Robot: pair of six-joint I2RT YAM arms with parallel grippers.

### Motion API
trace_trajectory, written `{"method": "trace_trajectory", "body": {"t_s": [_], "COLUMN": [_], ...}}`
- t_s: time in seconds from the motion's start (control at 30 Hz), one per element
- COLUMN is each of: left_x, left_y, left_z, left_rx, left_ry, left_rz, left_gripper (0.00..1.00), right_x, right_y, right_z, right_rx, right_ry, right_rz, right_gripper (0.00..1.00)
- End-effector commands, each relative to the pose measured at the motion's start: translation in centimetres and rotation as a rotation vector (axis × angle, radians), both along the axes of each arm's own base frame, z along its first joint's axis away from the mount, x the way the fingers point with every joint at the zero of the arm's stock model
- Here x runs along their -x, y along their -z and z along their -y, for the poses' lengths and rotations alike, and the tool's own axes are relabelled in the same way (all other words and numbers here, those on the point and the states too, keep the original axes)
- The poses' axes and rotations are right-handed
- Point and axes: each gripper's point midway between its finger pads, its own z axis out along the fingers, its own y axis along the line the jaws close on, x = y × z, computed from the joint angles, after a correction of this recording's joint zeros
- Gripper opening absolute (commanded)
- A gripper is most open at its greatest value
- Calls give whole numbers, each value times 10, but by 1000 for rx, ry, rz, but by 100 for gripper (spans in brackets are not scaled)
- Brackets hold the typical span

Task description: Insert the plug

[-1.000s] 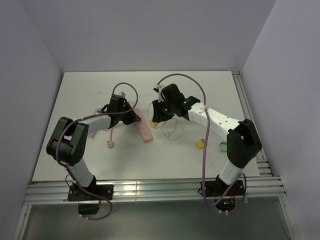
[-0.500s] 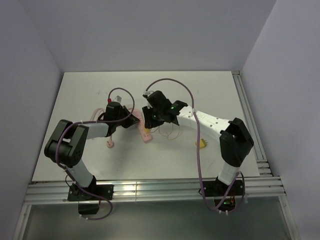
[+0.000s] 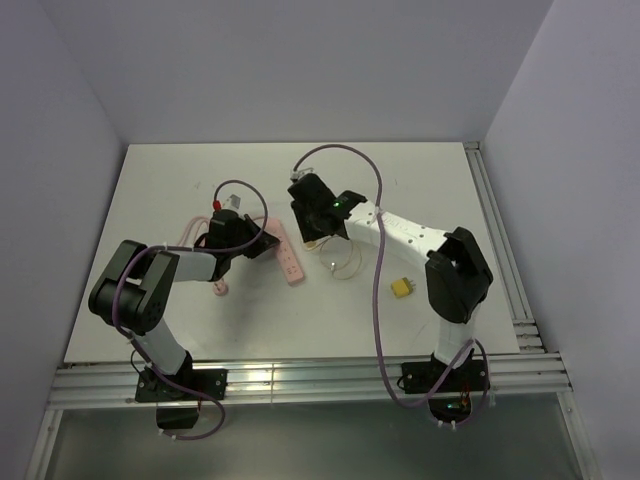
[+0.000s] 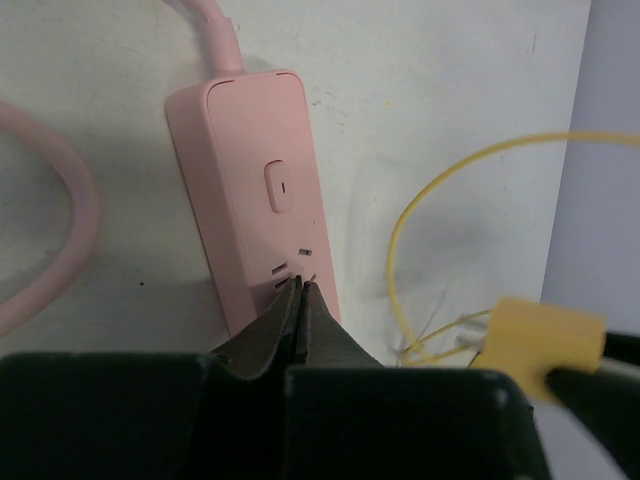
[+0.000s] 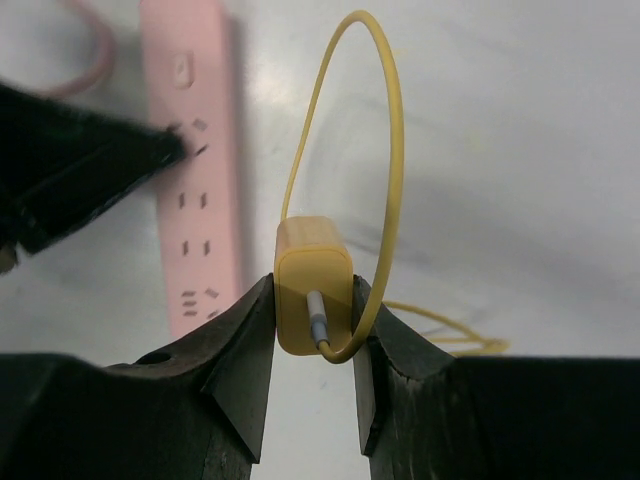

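Overhead view, wrist close-ups sharing power strip (image 4: 250, 225)

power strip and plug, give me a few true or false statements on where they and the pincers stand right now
1. The right pincer grips the yellow plug. True.
2. The plug sits in the pink power strip. False: it is held clear of the strip, not inserted.
3. The left pincer is shut, its tips over the strip's sockets. True.
4. The strip's cord is blue. False: it is pink.
5. A yellow connector lies on the table. True.
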Motion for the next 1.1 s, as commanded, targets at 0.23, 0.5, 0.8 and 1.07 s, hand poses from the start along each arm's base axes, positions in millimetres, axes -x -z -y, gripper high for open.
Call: {"method": "trace_trajectory", "body": {"t_s": [0.23,0.5,0.8,1.07], "left_x": [54,56,57,59], "left_y": [60,58,58,59], "left_z": [-14,-14,-13,-12], "left_rx": [-75,-65,-58,-56], "left_ry": [51,53,58,66], "left_rz": [-230,-223,-224,-227], "left_gripper": [0,0,0,0], "right_x": [-117,-138,-106,-32], "right_y": [-131,-187,-144,-66], "right_z": [66,56,16,-14], "right_rx": [105,18,-73,-75], "right_ry": [146,161,36,-29], "right_rz": [404,515,276,56], "right_gripper": [0,0,0,0]}}
